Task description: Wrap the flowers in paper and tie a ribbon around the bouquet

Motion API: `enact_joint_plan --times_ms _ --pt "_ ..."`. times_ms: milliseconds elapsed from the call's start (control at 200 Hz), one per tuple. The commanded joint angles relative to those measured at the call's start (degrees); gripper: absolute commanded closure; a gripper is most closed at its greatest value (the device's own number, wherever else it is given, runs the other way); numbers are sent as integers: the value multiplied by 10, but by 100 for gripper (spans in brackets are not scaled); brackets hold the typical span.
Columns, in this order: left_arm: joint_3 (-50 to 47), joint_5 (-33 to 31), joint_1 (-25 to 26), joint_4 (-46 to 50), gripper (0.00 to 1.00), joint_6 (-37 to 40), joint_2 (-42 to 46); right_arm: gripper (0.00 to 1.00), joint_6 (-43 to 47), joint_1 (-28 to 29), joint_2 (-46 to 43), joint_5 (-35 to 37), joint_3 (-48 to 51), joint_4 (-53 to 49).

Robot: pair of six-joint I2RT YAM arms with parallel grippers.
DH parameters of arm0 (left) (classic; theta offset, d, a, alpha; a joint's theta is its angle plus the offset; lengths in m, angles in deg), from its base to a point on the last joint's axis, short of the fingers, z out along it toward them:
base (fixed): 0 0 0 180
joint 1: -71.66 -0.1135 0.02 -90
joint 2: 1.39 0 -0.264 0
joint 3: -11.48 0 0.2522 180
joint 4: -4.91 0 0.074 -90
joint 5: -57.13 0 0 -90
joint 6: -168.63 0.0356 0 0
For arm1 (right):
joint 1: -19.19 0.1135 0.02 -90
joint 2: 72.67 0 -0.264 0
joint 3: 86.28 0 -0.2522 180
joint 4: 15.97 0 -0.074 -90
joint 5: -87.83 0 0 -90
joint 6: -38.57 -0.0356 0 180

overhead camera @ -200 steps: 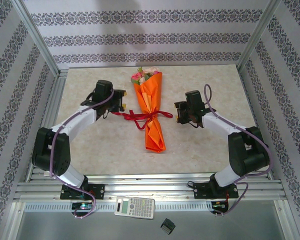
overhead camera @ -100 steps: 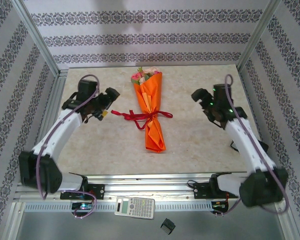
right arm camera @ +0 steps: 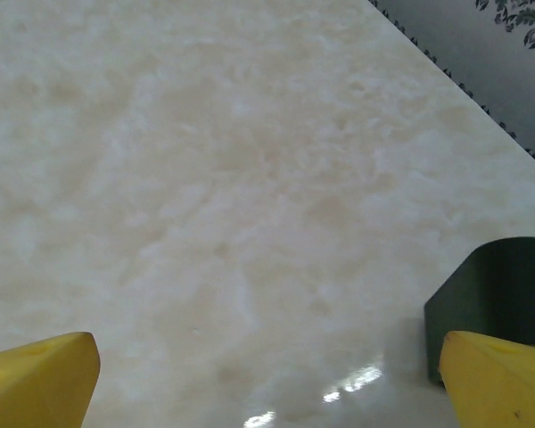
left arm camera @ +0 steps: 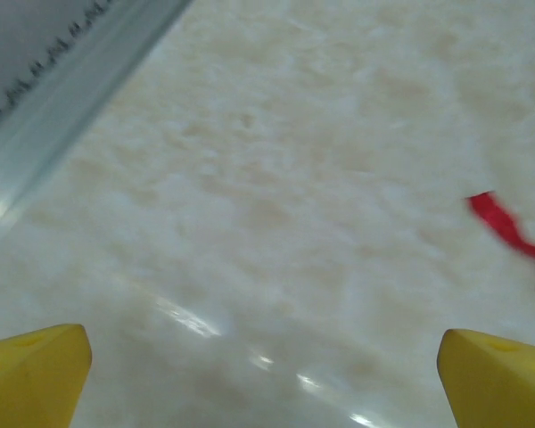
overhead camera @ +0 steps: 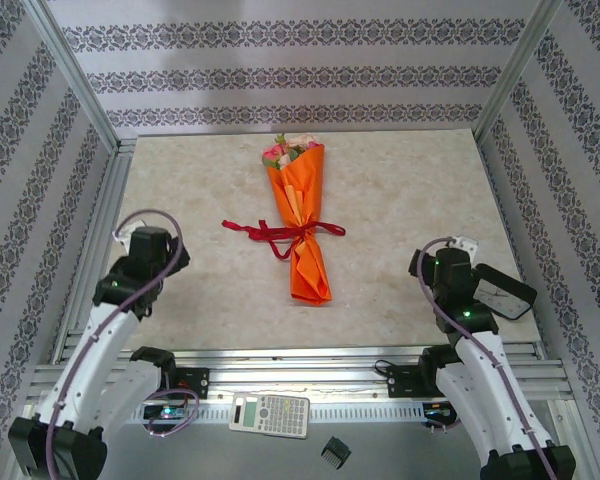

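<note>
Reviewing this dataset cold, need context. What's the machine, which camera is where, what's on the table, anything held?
Two robot arms are bolted side by side at the near edge of a table. The wide picture is from a fixed camera above and behind them. The other two are from a camera on each wrist; the yellow fingertips at the bottom corners belong to that arm's claw. On the table lies a bouquet: flowers in orange paper, with a dark red ribbon around its middle. A dark object sits by the right claw, and a calculator lies in front of the arms. The left claw and right claw are both open and hold nothing.
</note>
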Motion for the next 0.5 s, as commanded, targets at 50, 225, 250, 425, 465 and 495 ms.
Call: enact_joint_plan --times_ms 50,225,250,425,465,495 --pt "-144 -62 -8 -210 1 191 52 2 61 4 93 -15 50 185" --pt "-237 -9 -21 -415 1 207 5 2 109 6 225 -54 46 357" --pt "-241 2 -25 -450 1 217 -16 2 116 4 240 -62 54 402" --pt "-257 103 -81 -693 1 203 -154 2 143 -28 356 -124 37 567" --pt "-258 122 -98 -743 1 194 -191 2 142 -34 378 -138 32 595" --pt "-259 133 -109 -784 1 191 -220 2 142 -38 394 -149 31 612"
